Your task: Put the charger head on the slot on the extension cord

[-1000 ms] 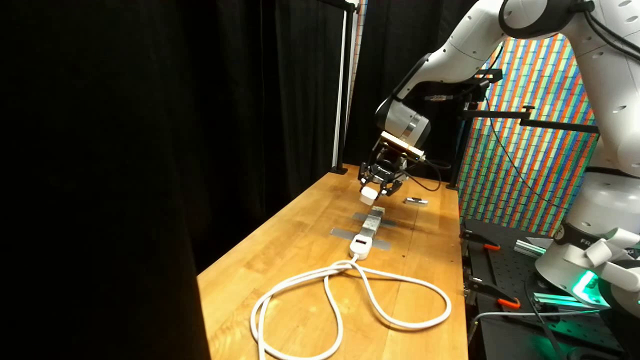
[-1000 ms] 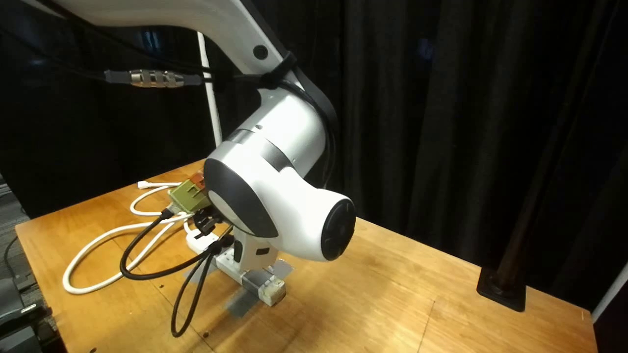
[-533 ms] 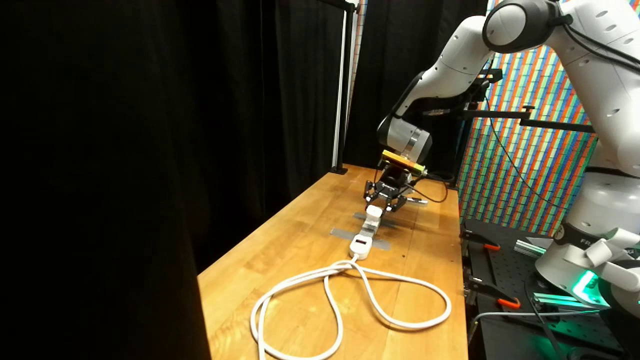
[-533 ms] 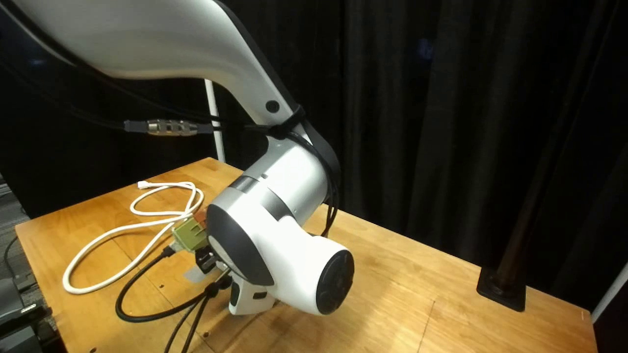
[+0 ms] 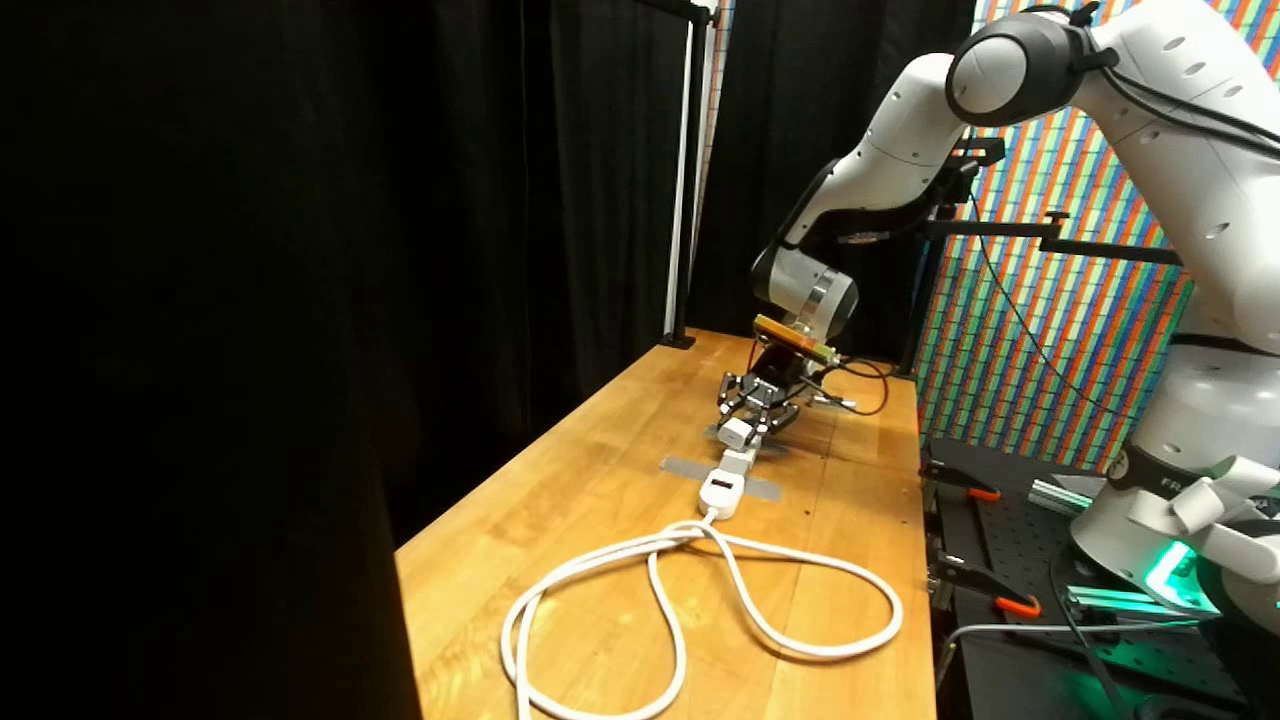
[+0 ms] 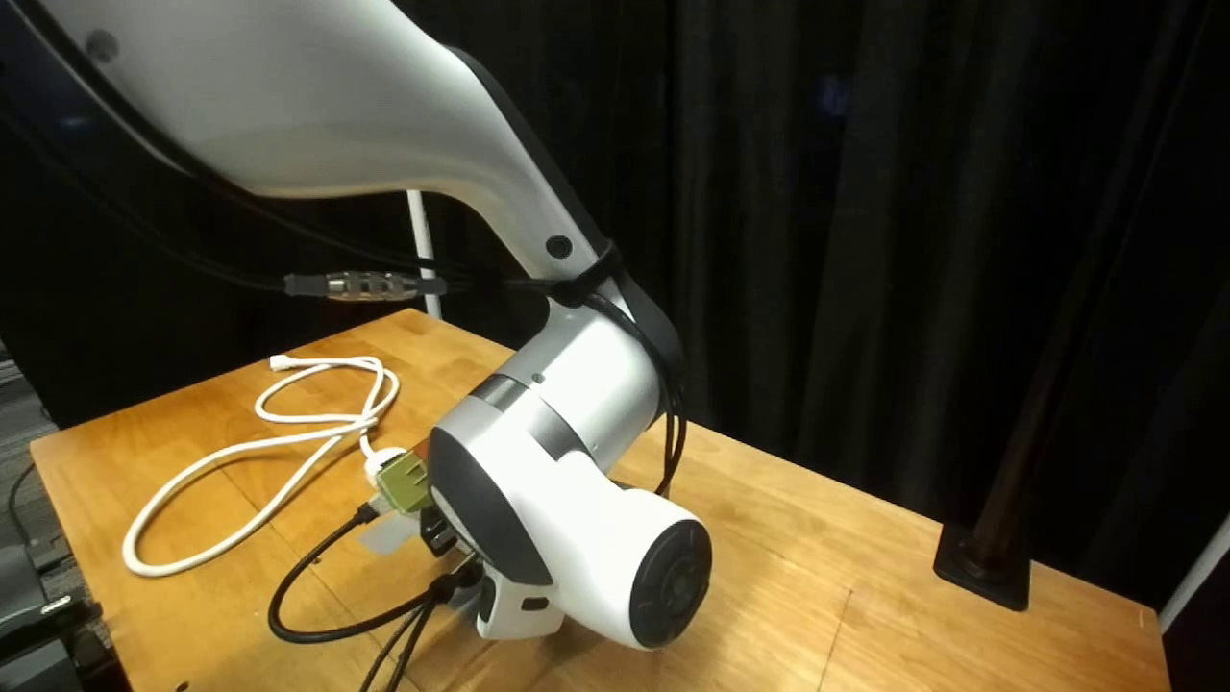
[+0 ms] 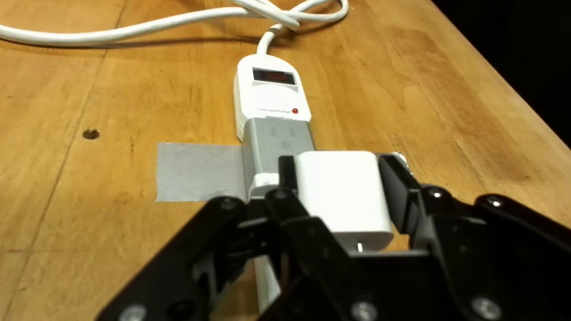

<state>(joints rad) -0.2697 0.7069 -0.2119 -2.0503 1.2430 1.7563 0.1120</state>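
We see the gripper (image 7: 340, 187) clamped on the charger head (image 5: 736, 433), one finger (image 7: 399, 191) pressed to each side of the white adapter. In the wrist view the head overlaps the socket block (image 7: 270, 100) of the extension cord (image 5: 828, 652) and stands out toward the long edge of the wooden desk (image 5: 580, 480) by the black curtain (image 5: 620, 250); we cannot tell whether the two touch, nor can we make out the slot. The block (we spot a dark display (image 7: 273, 76) and a red light (image 7: 295, 110) on its white end) lies roughly parallel to the long edges, well in from both, with gray tape (image 7: 200, 171) across it. The cord's loops spread beyond that white end, one reaching near the opposite long edge. In an exterior view the arm (image 6: 567, 519) hides the charger head, and the cord's tip (image 6: 280, 362) rests just beside the desk's short edge, between its two corners.
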